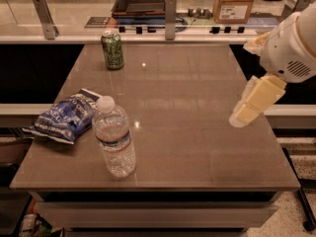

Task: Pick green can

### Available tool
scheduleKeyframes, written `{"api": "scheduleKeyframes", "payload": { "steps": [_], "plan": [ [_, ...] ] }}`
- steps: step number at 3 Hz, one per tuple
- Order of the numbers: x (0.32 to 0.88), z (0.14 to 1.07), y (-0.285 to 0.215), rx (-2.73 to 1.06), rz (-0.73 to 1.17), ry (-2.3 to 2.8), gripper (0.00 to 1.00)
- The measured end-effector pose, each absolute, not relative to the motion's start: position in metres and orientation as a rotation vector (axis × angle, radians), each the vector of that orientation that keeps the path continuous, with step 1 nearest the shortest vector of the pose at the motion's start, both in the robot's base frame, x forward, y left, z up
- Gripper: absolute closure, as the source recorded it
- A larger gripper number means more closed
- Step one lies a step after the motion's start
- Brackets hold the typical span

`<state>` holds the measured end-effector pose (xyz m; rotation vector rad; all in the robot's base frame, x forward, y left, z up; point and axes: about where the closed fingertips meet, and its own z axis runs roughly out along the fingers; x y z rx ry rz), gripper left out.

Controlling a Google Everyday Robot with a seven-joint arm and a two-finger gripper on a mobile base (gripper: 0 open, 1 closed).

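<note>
At the left edge of the counter (197, 147), a crumpled blue snack bag (64, 117) of shiny foil lies flat, with one creased end hanging slightly over the edge. Just beside it, towards the front-left corner, stands a clear plastic water bottle (114, 142), upright, ribbed, round-shouldered, with a white cap and a narrow label band around its middle. The green can (112, 49) stands upright near the back-left corner, well apart from bag and bottle: a short metal cylinder, dark green with pale mottled print and a dull silver rim on top. The counter itself is a smooth grey-brown slab with a faint sheen that catches small spots of light. Over the right edge, about halfway along it, hangs the pincer (239, 118), pale cream, blocky and matte, slanting down and leftwards from the rounded white shell of the arm (291, 43). It touches nothing and is far from the can; it is fully open.
</note>
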<state>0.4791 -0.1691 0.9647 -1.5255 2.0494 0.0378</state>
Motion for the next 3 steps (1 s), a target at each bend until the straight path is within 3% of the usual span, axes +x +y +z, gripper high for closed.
{"api": "scheduleKeyframes", "payload": {
  "steps": [3],
  "plan": [
    [0.524,0.924,-0.086,-1.131,0.302,1.847,0.00]
  ]
}}
